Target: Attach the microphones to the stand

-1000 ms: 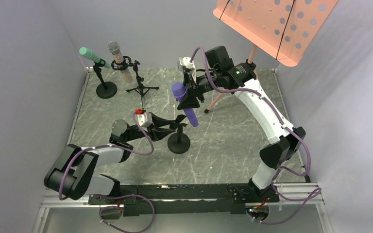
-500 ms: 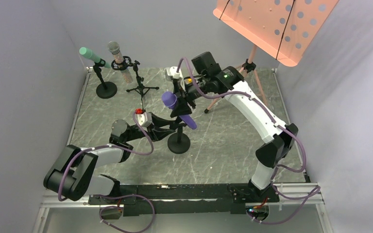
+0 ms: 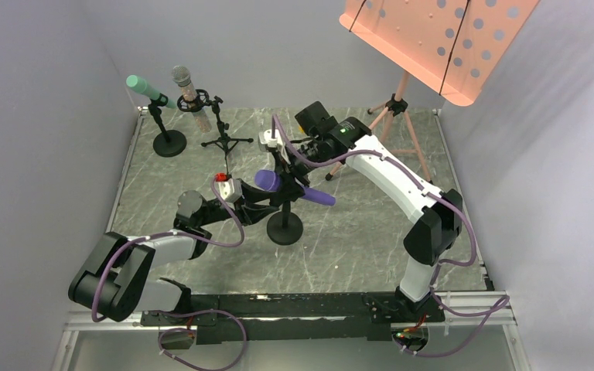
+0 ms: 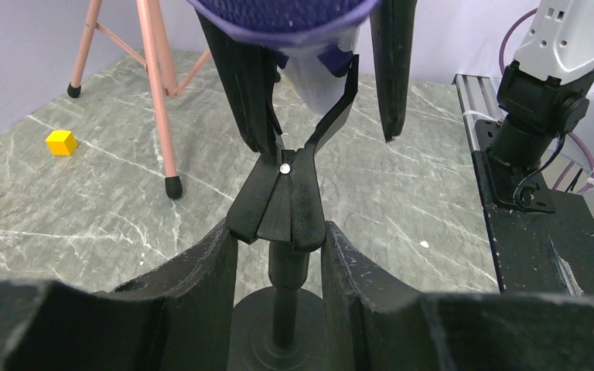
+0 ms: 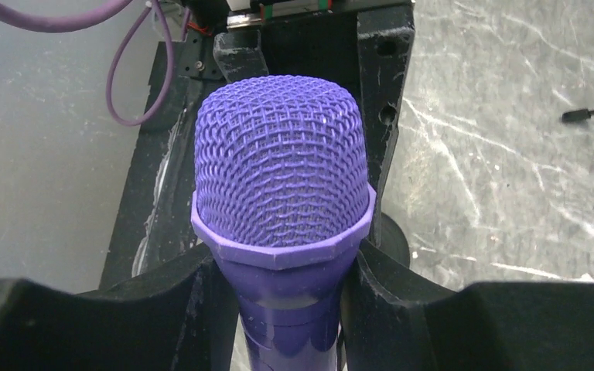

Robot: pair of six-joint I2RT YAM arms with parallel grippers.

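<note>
Near the middle of the counter, the purple microphone [image 3: 290, 188] lies almost level at the mouth of the clip [image 4: 294, 174] on the black stand [image 3: 285, 229] — the right gripper [image 5: 286, 309] is clamped around its body just below the mesh head. The left gripper [image 4: 277, 259] is closed on the base of the clip, bracing it. A good seating, I judge, wants the handle centred over the fork and pressed straight down — off-centre, it could tip the stand. The teal microphone [image 3: 145, 87] and pinkish microphone [image 3: 188, 94] sit clipped at the far left corner.

Central stand [image 3: 285, 229] as reference: held microphone [image 3: 268, 181] lay across above its clip [image 4: 286, 193]. Left gripper [image 3: 281, 202] straddled it from the left. Far-left microphone [image 3: 145, 87] and tripod-mounted microphone [image 3: 183, 77] stood well behind, leftward. Music stand [image 3: 441, 39] stood behind, rightward.
</note>
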